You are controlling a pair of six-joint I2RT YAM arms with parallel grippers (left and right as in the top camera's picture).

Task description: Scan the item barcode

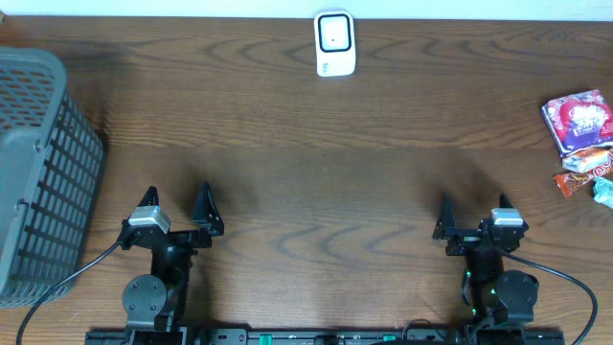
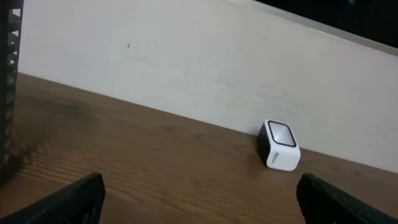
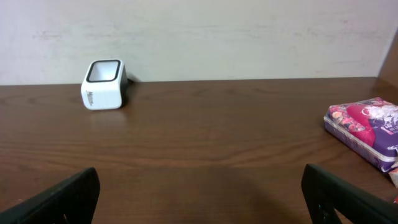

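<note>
At the table's near edge, left gripper (image 1: 176, 199) and right gripper (image 1: 473, 216) sat low, pointing toward the far wall, jaws spread wide, nothing held. Purple packet (image 1: 578, 120) lay at far right, well apart from white scanner (image 1: 335, 43) at the far edge.

My overhead camera looks straight down on the whole surface (image 1: 306, 192). Both wrist cameras sit low at the near edge, facing the far wall (image 3: 249, 37); all three share the white scanner (image 1: 335, 43).
</note>
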